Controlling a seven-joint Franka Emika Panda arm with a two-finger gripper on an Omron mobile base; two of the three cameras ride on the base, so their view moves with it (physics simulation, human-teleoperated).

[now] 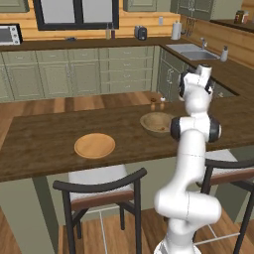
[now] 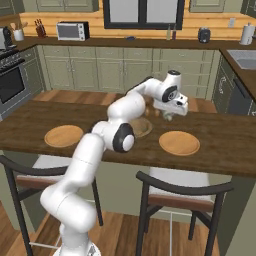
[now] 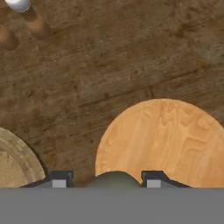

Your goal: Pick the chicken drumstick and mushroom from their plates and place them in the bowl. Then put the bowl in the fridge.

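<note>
A small dull olive lump, judged to be the mushroom (image 3: 113,179), is held clenched between the fingertips of the gripper (image 3: 106,180) above the edge of a bare plate (image 3: 175,140). The bowl (image 3: 15,164) lies just beside, still to be reached. A slack grip could drop the mushroom onto the counter (image 3: 109,65); a short carry could catch the bowl's rim.

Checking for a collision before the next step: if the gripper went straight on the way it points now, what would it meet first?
Probably the plate right below: the gripper, with a dark rounded object between its fingers, points down at its near rim. Depth is unclear.
</note>
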